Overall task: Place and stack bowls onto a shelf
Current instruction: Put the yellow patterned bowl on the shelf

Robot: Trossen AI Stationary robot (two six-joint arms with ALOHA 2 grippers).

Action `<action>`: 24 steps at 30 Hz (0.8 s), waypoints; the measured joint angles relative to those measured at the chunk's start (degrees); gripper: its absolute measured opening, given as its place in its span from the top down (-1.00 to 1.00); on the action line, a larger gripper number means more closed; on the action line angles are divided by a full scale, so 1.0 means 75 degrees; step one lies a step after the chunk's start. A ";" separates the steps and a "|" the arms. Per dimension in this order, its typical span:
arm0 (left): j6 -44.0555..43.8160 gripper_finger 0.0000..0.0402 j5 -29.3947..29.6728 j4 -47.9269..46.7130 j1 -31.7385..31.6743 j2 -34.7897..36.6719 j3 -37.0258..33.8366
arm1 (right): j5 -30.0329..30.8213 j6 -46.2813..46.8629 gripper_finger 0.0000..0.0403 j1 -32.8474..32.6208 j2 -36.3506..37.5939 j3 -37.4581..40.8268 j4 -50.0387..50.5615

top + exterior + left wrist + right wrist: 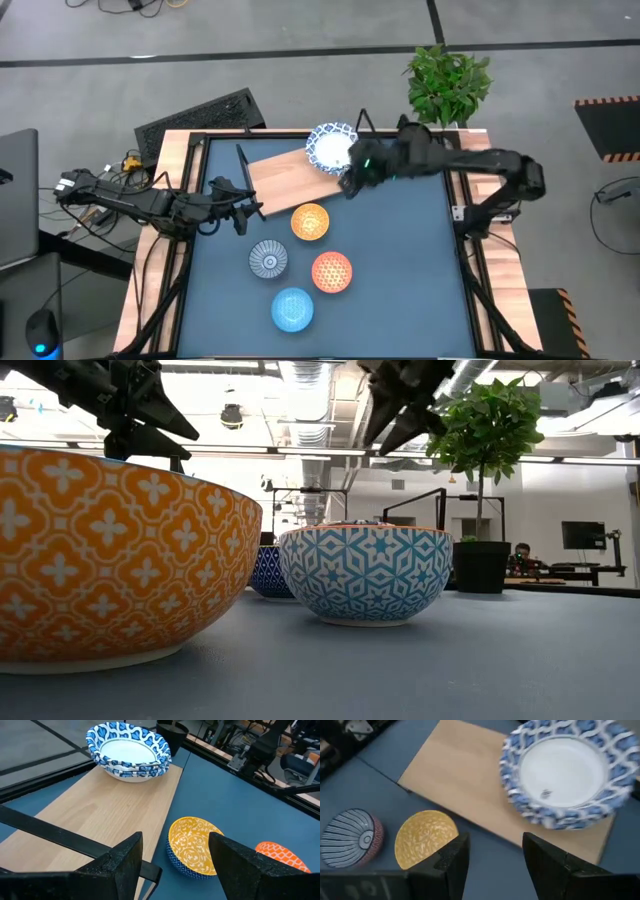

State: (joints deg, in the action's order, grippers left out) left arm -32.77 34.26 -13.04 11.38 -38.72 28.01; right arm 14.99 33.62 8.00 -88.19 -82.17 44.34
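Note:
A stack of white bowls with blue-patterned rims (331, 147) stands on the far right end of the light-wood shelf board (285, 172); it also shows in the left wrist view (129, 752) and the right wrist view (565, 775). On the blue tabletop stand a yellow-orange bowl (310, 221), a grey-blue patterned bowl (268, 259), a red-orange bowl (332, 271) and a light blue bowl (292, 308). My right gripper (350, 182) hovers open and empty just near of the stack. My left gripper (247, 207) is open and empty at the board's near left, pointing toward the yellow-orange bowl (192, 845).
A potted plant (450, 85) stands at the table's far right corner and a large black slab lies beyond the far left edge. The board's left and middle parts (100, 810) are bare. A black wire of the shelf frame (55, 837) runs in front of my left gripper.

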 joint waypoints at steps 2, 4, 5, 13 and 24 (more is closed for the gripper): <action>-0.0088 -0.06 -0.0019 0.0001 0.0000 0.0001 0.0000 | 0.0332 0.0318 -0.03 -0.0423 -0.0322 0.0004 -0.0022; -0.0131 -0.06 -0.0023 0.0004 0.0000 0.0000 0.0000 | 0.0419 0.0558 -0.03 -0.0693 -0.0739 0.0006 -0.0219; -0.0132 -0.06 -0.0032 0.0006 0.0000 0.0000 0.0000 | 0.0414 0.0659 -0.03 -0.0772 -0.0962 0.0001 -0.0316; -0.0152 -0.06 -0.0088 0.0006 0.0000 0.0000 0.0000 | -0.0278 0.1213 -0.03 -0.0789 -0.2568 0.0006 -0.0777; -0.0102 -0.06 -0.0102 -0.0012 0.0000 0.0000 0.0000 | -0.0785 0.1280 -0.03 -0.0748 -0.2910 0.0002 -0.0950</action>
State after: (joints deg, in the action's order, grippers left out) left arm -33.54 33.50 -13.13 11.38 -38.72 28.01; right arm 9.10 43.22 2.39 -110.02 -82.16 37.22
